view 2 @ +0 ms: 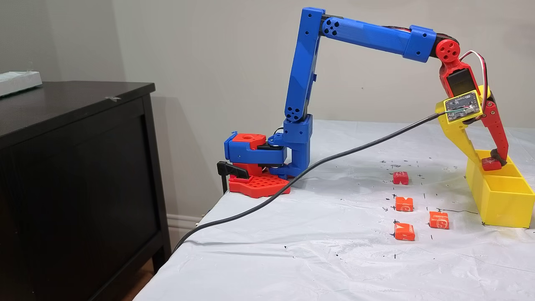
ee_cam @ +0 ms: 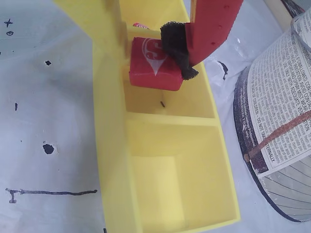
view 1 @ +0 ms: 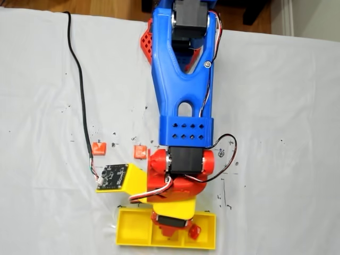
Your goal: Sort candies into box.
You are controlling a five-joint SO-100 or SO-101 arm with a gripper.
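My gripper (ee_cam: pixel 151 58) is opening on a red candy (ee_cam: pixel 154 65), still between the yellow finger and the black-padded red finger (ee_cam: pixel 209 29). The candy is just above the middle compartment of the yellow box (ee_cam: pixel 112 160). In a fixed view the gripper (view 2: pixel 490 161) reaches down into the box (view 2: pixel 501 200). Another candy (ee_cam: pixel 141 25) lies in the far compartment, seen as a red spot (view 1: pixel 194 231) at the right of the box (view 1: pixel 130 234). Several candies lie on the cloth, among them (view 2: pixel 400 177), (view 2: pixel 404 204), (view 2: pixel 439 220).
A black cable (view 1: pixel 79 90) runs across the white cloth to the wrist camera board (view 1: pixel 112 177). A round can with a printed label stands close beside the box. A dark cabinet (view 2: pixel 75 167) stands left of the table. The arm's base (view 2: pixel 259 167) sits near the table's edge.
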